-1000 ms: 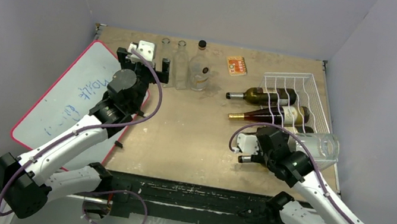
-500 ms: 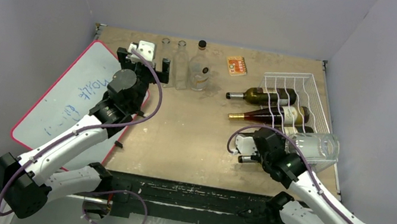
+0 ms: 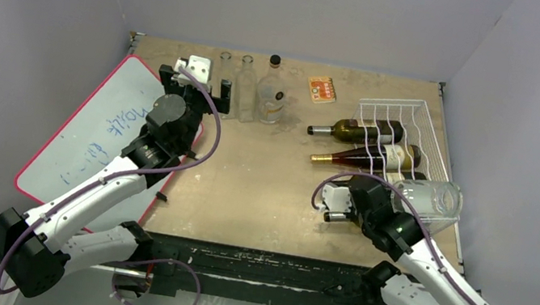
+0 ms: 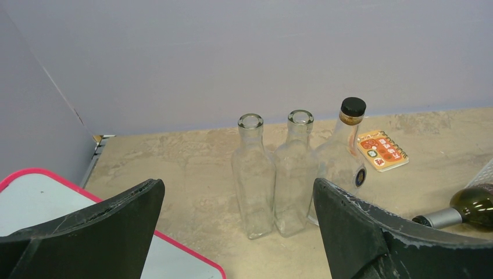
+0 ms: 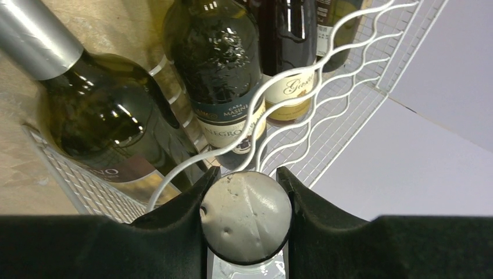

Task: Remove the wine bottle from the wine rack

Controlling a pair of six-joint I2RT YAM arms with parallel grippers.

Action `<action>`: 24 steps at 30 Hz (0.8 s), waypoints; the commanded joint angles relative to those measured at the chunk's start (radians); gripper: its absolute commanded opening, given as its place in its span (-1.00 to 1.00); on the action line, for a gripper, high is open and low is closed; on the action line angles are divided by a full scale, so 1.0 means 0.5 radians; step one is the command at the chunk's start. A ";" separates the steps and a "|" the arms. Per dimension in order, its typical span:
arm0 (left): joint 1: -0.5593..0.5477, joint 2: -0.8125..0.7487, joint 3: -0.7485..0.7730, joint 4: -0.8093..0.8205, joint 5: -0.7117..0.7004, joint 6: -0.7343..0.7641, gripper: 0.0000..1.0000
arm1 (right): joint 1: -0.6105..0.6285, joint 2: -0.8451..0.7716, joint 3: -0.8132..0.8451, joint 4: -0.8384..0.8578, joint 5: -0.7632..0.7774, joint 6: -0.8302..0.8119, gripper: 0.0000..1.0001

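The white wire wine rack [image 3: 405,133] stands at the right of the table and holds four dark wine bottles lying down [image 3: 358,130] [image 3: 368,157] [image 3: 335,216]. My right gripper [image 3: 362,198] is shut on the grey-capped neck of a clear wine bottle [image 3: 427,198], which lies across the rack's near top edge. In the right wrist view the fingers [image 5: 180,215] clamp the round grey cap [image 5: 246,218], above the rack's wavy wire [image 5: 302,64] and the dark bottles [image 5: 224,64]. My left gripper [image 3: 199,86] is open and empty at the back left.
Two clear square glass bottles [image 4: 253,174] [image 4: 295,168] and a round black-capped bottle [image 4: 343,157] stand ahead of my left gripper [image 4: 237,195]. A small orange notebook [image 3: 322,89] lies at the back. A red-edged whiteboard [image 3: 90,132] lies at the left.
My right gripper has closed on the clear bottle's cap. The left arm has not moved.
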 commanded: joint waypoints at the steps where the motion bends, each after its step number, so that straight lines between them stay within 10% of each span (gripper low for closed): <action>1: -0.019 -0.019 0.057 0.062 -0.004 -0.014 1.00 | 0.016 -0.056 0.224 0.068 -0.070 0.106 -1.00; 24: -0.054 -0.024 0.050 0.064 -0.045 0.008 1.00 | 0.020 0.023 0.922 0.585 0.105 1.115 -1.00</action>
